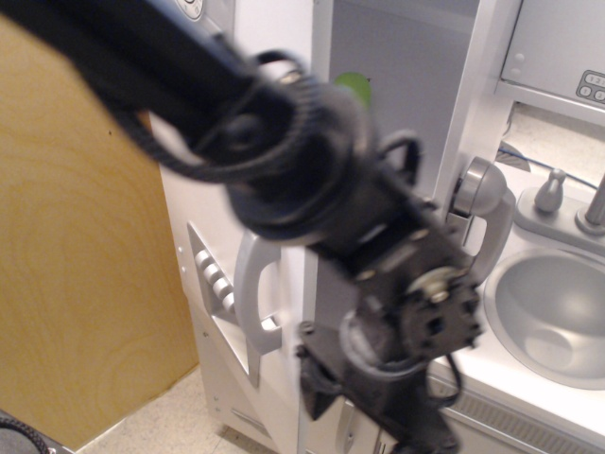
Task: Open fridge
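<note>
Standing swung wide at frame left, the fridge [284, 142] door exposes its interior (opening step judged complete). Gripper [416, 430] hangs low, blurred; finger state indeterminable. Next: retract clear.

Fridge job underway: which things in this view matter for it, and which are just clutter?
Job:
fridge, door swung open
door handle
dispenser panel
gripper, blurred, apart from the handle

Clutter:
green object on a fridge shelf
toy phone handset
sink
faucet
</note>
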You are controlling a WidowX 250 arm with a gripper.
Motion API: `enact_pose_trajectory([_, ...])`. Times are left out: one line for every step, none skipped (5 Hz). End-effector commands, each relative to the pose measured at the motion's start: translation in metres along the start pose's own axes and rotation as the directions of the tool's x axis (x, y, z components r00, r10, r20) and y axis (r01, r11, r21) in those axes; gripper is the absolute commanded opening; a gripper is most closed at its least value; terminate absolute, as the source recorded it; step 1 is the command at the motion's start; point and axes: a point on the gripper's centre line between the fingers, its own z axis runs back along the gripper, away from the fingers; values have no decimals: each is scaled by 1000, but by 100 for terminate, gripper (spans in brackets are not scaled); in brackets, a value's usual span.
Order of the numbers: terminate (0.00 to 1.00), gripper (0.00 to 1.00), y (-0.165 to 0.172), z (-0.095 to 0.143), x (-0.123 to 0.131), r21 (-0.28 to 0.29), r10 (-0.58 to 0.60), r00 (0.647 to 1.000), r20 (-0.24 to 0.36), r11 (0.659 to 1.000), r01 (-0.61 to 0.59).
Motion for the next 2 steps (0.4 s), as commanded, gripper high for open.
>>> enact_pose_trajectory([0,100,-10,16,57,-14,112,989,94,994,-112])
enact_pose_trajectory([0,100,2,19,75,-6,174,979,105,985,-174])
